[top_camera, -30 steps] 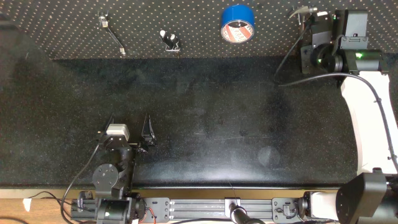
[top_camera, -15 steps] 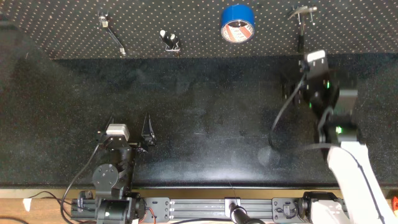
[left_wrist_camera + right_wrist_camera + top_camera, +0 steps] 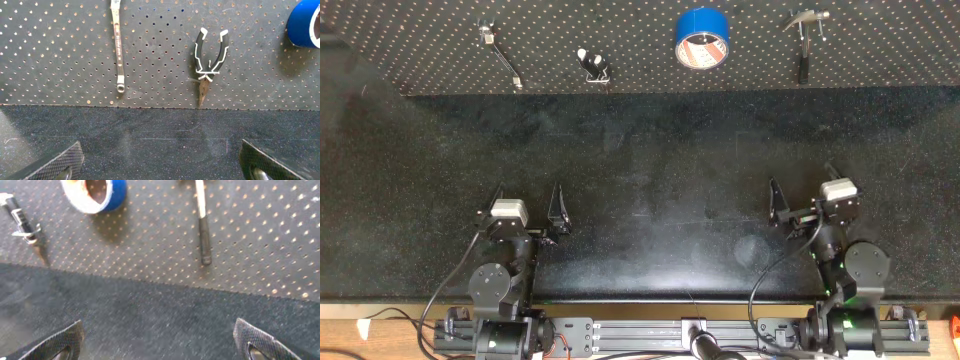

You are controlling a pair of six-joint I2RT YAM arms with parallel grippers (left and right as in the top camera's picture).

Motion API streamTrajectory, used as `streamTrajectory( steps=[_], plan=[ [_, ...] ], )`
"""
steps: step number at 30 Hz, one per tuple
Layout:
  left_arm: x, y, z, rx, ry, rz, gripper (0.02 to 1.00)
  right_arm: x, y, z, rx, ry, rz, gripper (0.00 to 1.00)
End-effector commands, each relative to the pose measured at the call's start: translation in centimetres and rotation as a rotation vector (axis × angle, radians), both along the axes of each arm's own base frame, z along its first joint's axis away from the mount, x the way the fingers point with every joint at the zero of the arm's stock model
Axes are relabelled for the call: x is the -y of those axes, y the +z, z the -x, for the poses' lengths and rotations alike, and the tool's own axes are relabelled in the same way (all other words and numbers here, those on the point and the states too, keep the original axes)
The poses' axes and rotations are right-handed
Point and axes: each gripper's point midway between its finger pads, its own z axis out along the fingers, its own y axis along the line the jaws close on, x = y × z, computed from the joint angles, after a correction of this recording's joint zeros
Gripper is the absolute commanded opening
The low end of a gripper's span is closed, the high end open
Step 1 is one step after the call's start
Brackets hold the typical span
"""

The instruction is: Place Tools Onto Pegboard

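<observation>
Several tools hang on the pegboard [image 3: 410,50] at the back: a wrench [image 3: 500,55] [image 3: 117,47], black-and-white pliers [image 3: 592,66] [image 3: 209,60], a roll of blue tape [image 3: 701,40] [image 3: 95,194] and a hammer [image 3: 804,40] [image 3: 202,222]. My left gripper [image 3: 528,205] [image 3: 160,162] rests low near the table's front left, open and empty. At the front right my right gripper [image 3: 803,195] [image 3: 160,340] is open too, nothing between its fingers.
The black table mat [image 3: 650,170] stretches between the arms and the pegboard with nothing lying on it. Cables [image 3: 775,270] run by each arm base along the front edge.
My right arm has pulled back from the hammer at the pegboard's right end down to the front right of the table. The hammer stays hanging. The left arm has kept still.
</observation>
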Motion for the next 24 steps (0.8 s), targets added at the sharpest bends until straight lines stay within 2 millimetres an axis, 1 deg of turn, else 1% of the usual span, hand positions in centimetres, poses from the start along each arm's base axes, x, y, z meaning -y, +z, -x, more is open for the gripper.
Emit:
streamTrajectory(
  steps=[1, 2, 24],
  plan=[
    [-0.02, -0.12, 0.03, -0.002, 0.003, 0.004, 0.996, -1.06, 0.46, 1.70, 0.027, 0.046, -0.017, 0.976],
    [-0.02, -0.12, 0.03, -0.002, 0.003, 0.004, 0.996, -1.06, 1.11, 2.00, 0.057, 0.046, -0.019, 0.976],
    [-0.02, -0.12, 0.03, -0.002, 0.003, 0.004, 0.996, -1.03, 1.19, 2.01, 0.061, 0.044, -0.019, 0.976]
  ],
)
